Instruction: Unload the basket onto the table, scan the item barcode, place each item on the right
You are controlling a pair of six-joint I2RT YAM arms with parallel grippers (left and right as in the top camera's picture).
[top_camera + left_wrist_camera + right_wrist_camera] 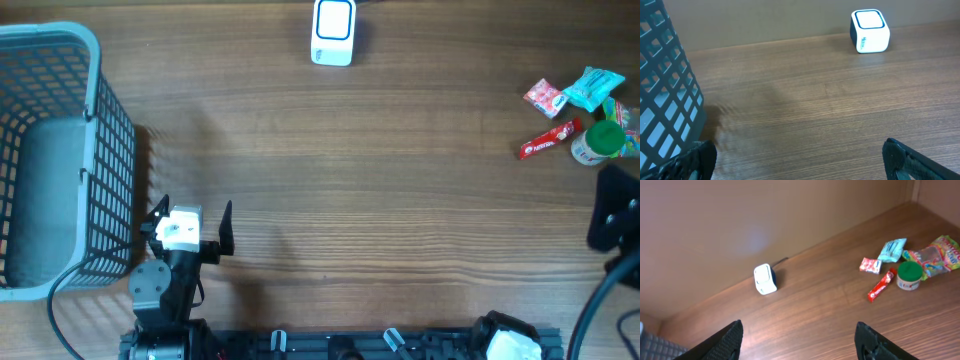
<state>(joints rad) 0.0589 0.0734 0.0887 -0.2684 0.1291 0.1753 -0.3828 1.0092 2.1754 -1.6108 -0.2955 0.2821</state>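
The white barcode scanner cube point(333, 32) point(870, 31) point(765, 279) stands at the table's far edge. The items lie in a group at the far right: a red bar point(549, 139) point(882, 285), a small pink packet point(545, 96) point(870, 265), a teal packet point(593, 88) point(892, 249), a green-lidded jar point(600, 140) point(910, 275) and a colourful bag point(625, 115) point(935, 255). My left gripper point(195, 203) point(796, 150) hovers open beside the basket, holding nothing. My right gripper point(799, 325) is open over bare wood, well short of the items; overhead only its dark body shows at the right edge.
A grey-blue mesh basket point(60, 150) point(665, 90) fills the left side, close to my left gripper. The right arm's cable point(590, 300) runs along the front right. A brown wall rises behind the scanner.
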